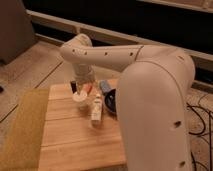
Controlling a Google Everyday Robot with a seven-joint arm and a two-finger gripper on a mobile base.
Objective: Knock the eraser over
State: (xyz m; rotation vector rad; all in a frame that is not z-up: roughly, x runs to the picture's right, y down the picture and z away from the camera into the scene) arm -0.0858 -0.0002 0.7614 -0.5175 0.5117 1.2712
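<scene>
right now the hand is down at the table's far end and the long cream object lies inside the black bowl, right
No. The camera view shows the long cream object lying on the wooden table beside the black bowl, not inside it. The hand is raised over the table's far end, not down at it.
</scene>
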